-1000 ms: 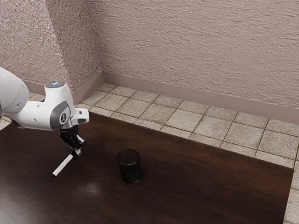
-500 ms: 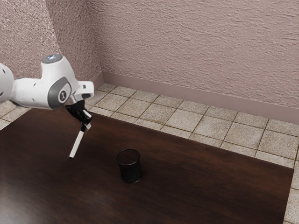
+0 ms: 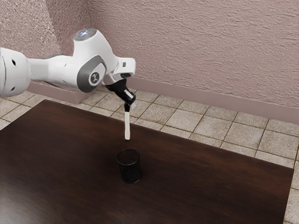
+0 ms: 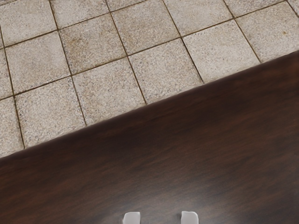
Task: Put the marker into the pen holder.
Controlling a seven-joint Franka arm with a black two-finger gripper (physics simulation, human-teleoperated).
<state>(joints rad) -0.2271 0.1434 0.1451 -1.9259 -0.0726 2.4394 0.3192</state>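
One marker (image 3: 127, 125): hanging in the air from the gripper (image 3: 130, 103), dark end up, white end pointing down, long axis running pretty much upright.
Fingers (image 4: 189, 218): pinching the marker by its dark end, AFAICT, tips staying apart by its thickness.
Holder (image 3: 129, 167): standing upright on the table (image 3: 210, 186), mouth facing up, sitting below the marker's free end in the exterior view.
Tip vs rim: tip is showing just above the rim, maybe leaning toward the far side; I'm not getting solid depth here.
Arm (image 3: 60, 72): reaching in from the exterior view's left, nothing blocking the drop.
Floor (image 3: 187, 119): lying past the far table edge, not bothering anyone.
Next: probably needing to line up nearer, then lower; a bit off and the tip is catching the rim.
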